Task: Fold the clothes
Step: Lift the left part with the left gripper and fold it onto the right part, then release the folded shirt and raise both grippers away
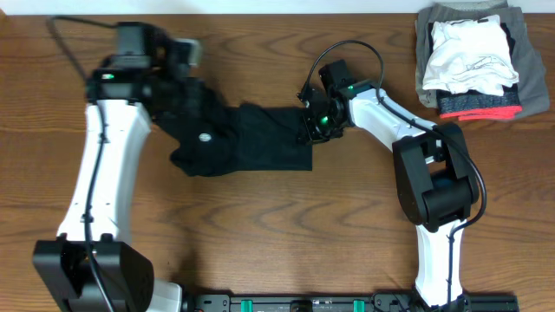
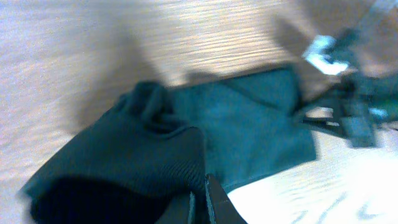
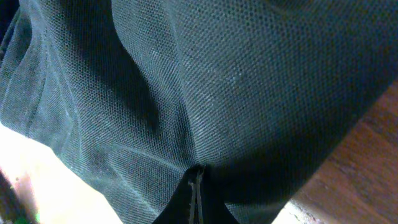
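— While pinched at both ends, lies where, item one?
— Black T-shirt (image 1: 247, 139): stretched crosswise on wooden table (image 1: 286, 234), upper middle, between the two arms. Bunched and humped into folds at left end; flatter at right end, with straight lower edge. Shows small white round logo (image 1: 206, 135) facing up on left half. Seen close in right wrist view as fine mesh-like knit with soft creases.

— Left gripper (image 1: 192, 94)?
— Pressed together, pinching raised fold at shirt's left end. In left wrist view, fingertips (image 2: 208, 199) closed at bottom edge, with cloth humped up just beside them and rest of shirt trailing away flat on table.

— Right gripper (image 1: 309, 123)?
— Likewise pressed together, nipping fabric at shirt's right edge. In right wrist view, fingertips (image 3: 196, 190) meeting with no gap, dark cloth filling nearly whole frame above them, strip of wood grain at lower right.

— Other stock?
— Pile of folded garments (image 1: 473, 56): far right corner of table, white piece on top, grey beneath, red-striped at near edge. Well apart from shirt and from both grippers.
— Black rail (image 1: 347, 302): along near table edge, carrying both arm bases.
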Robot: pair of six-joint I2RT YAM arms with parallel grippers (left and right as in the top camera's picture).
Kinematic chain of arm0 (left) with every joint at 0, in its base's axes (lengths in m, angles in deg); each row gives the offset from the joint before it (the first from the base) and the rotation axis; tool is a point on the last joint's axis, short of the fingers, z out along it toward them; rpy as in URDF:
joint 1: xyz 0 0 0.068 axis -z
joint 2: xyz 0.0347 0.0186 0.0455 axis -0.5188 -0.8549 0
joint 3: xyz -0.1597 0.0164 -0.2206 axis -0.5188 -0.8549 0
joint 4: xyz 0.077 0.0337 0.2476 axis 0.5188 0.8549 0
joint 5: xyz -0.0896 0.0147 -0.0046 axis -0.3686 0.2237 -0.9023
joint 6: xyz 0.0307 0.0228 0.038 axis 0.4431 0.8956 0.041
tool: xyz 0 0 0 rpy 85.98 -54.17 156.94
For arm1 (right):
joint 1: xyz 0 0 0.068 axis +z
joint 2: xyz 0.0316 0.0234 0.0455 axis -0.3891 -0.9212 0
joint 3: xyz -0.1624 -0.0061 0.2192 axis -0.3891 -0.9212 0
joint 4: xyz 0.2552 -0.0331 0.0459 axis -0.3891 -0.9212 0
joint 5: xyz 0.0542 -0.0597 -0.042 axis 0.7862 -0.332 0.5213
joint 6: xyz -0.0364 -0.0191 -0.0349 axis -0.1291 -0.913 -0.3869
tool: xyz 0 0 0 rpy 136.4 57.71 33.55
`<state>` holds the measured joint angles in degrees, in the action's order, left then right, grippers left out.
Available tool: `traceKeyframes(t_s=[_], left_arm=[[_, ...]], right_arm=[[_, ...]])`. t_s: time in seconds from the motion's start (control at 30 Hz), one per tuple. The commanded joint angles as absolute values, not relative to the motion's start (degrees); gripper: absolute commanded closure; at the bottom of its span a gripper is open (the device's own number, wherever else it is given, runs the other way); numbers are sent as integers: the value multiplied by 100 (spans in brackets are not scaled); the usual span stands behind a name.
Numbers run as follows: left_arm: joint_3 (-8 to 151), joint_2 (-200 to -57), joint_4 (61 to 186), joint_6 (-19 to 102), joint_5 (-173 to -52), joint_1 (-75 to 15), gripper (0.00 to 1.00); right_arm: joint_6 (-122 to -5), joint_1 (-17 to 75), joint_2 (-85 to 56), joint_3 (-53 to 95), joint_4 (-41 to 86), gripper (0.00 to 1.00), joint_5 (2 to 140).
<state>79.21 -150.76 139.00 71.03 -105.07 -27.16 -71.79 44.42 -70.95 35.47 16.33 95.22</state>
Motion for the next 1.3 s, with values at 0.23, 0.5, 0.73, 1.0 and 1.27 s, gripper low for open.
traceKeyframes(t_s=[0.23, 0.5, 0.73, 1.0, 1.27], left_arm=[[7958, -15021, 13146, 6533, -10544, -1070, 94], [7956, -15483, 12608, 6513, -10538, -314, 94], [7956, -16031, 12320, 6426, -10544, -88, 94], [7958, -16116, 12230, 6402, -10544, -53, 2], [7958, -16103, 11907, 6384, -10542, -88, 2]], right_arm=[[-7365, 4284, -7718, 3425, 1463, 99, 9312], [-7409, 4125, -7718, 3425, 1476, 99, 9457], [-7407, 3851, -7670, 3429, 1480, 99, 9935], [-7042, 2953, -6737, 3453, 1620, 99, 10204], [-6989, 2192, -5850, 3453, 1767, 94, 10235]])
